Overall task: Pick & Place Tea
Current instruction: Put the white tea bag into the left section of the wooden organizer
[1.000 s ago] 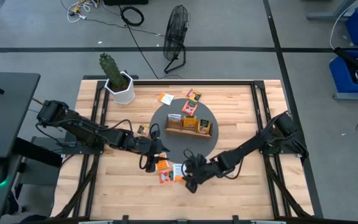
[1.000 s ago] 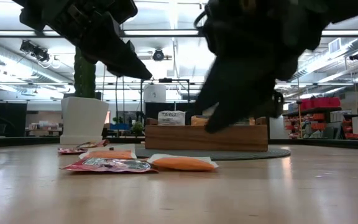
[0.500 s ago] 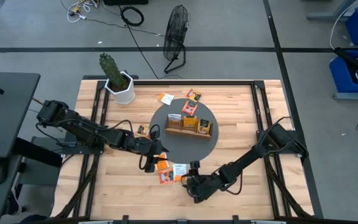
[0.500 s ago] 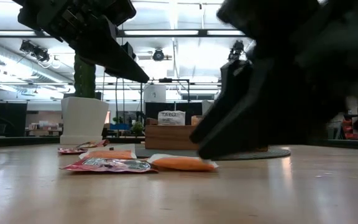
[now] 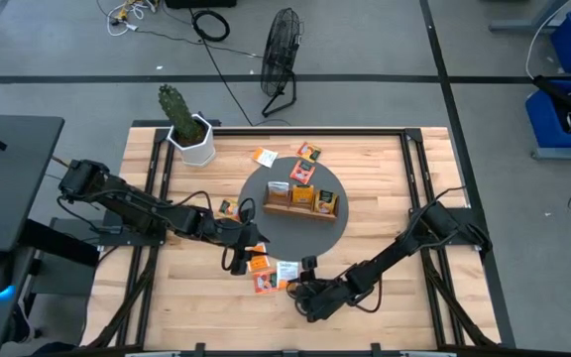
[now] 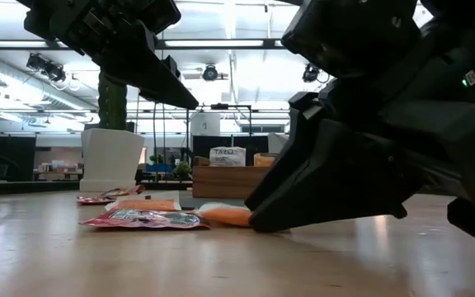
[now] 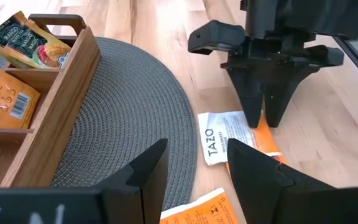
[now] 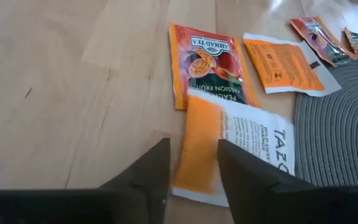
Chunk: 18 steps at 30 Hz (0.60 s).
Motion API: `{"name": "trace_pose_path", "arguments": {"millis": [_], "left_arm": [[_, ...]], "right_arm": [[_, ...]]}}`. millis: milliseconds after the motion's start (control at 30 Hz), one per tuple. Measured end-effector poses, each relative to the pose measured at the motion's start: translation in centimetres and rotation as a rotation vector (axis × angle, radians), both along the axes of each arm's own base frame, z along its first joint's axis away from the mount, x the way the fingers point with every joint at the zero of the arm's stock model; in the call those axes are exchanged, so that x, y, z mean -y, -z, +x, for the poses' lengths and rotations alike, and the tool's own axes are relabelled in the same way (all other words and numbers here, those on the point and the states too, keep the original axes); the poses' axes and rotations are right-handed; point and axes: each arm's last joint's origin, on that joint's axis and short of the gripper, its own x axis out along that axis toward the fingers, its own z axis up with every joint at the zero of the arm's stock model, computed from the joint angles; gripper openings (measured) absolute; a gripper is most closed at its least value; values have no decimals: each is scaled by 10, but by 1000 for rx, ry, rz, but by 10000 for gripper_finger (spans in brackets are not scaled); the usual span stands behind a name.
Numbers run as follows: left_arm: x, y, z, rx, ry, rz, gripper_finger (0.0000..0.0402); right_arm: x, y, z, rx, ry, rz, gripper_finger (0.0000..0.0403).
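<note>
**Right gripper settling over a white-and-orange sachet**

Wooden tabletop (image 5: 385, 188) carries a round grey woven mat (image 5: 325, 233) at its centre, with a wooden compartment tray (image 5: 300, 209) on the mat already holding several tea sachets. Loose sachets lie around it: three at about 11 to 12 o'clock from the tray, one of them on the mat, one at 9 o'clock, and a small cluster at 7 o'clock just off the mat's edge. A potted cactus (image 5: 188, 127) stands near the 11 o'clock corner.

In that cluster, the right gripper (image 5: 305, 285) is low over a white TAZO sachet with an orange side (image 8: 238, 149), which lies partly over an Ahmad passion-fruit sachet (image 8: 210, 62). Its fingers (image 8: 145, 177) are parted, one on each side of the orange edge, with nothing clamped yet. The left gripper (image 5: 238, 260) hovers above the table at 11 o'clock of the cluster, fingers apart and empty.

To do this grasp well, I judge the right gripper should press its tips flat to the wood so the thin sachet cannot slip under, and close across the orange edge only. The overlap is the risk: pinching too far in could lift the passion-fruit sachet too. A slow, straight lift would show whether one sachet alone comes up.
</note>
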Motion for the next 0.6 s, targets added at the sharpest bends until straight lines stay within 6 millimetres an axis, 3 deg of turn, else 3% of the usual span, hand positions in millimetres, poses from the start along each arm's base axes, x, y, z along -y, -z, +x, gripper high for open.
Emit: {"name": "trace_pose_path", "arguments": {"millis": [233,433,600], "left_arm": [[0,0,0,1,-2,-4,170],[0,-1,1,11,-22,-33,170],[-1,-6,4,59,-58,-87,170]], "right_arm": [[3,-2,3,-33,70,-16,15],[-3,-9,5,-48,89,-119,7],[-20,-30,8,-20,103,-282,4]]}}
